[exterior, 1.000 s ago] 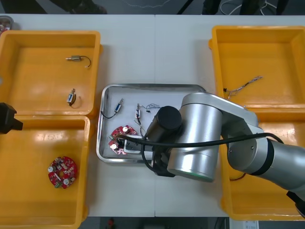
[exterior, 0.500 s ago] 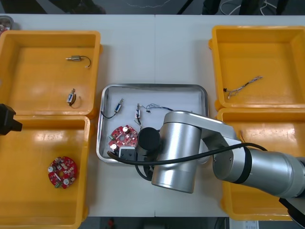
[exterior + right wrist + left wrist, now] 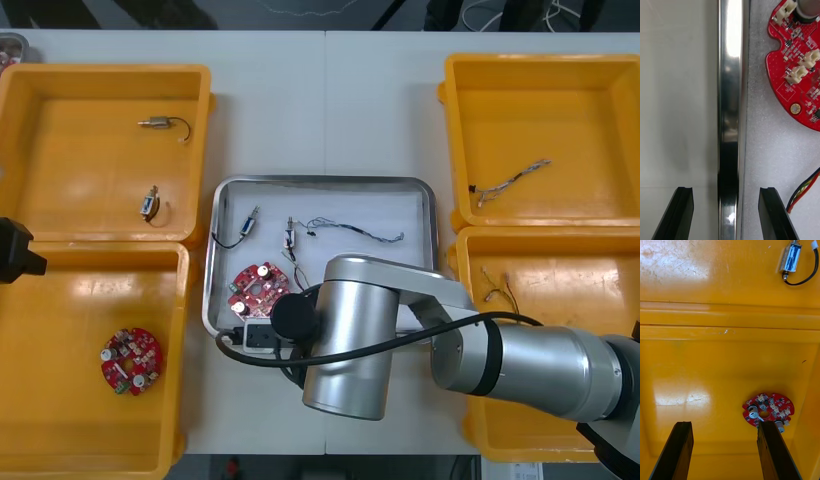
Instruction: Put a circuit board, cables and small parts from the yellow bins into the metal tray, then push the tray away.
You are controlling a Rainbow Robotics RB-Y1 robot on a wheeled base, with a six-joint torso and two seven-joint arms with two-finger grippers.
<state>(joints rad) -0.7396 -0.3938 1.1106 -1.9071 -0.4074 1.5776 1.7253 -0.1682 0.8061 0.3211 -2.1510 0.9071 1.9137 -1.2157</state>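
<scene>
The metal tray [image 3: 322, 181] lies mid-table, white inside. It holds a red circuit board [image 3: 258, 285], a blue and white cable [image 3: 352, 229] and two small metal parts [image 3: 249, 222]. My right gripper [image 3: 256, 337] hangs at the middle of the tray's near edge. In the right wrist view that gripper [image 3: 726, 191] is open, its fingers straddling the shiny tray rim [image 3: 730, 112], with the circuit board [image 3: 801, 75] and a red and yellow cable [image 3: 805, 193] inside the rim. My left gripper [image 3: 15, 250] waits open at the far left, over a bin.
Yellow bins stand on both sides. The left far bin [image 3: 60, 180] holds two small metal parts [image 3: 150, 204]; the left near bin [image 3: 70, 400] holds a second circuit board [image 3: 130, 360]. A twisted cable [image 3: 510, 180] lies in the right far bin, thin wires [image 3: 495, 285] in the right near one.
My right arm has drawn back toward the tray's near edge, uncovering the tray's inside and the blue and white cable. The left arm has stayed still.
</scene>
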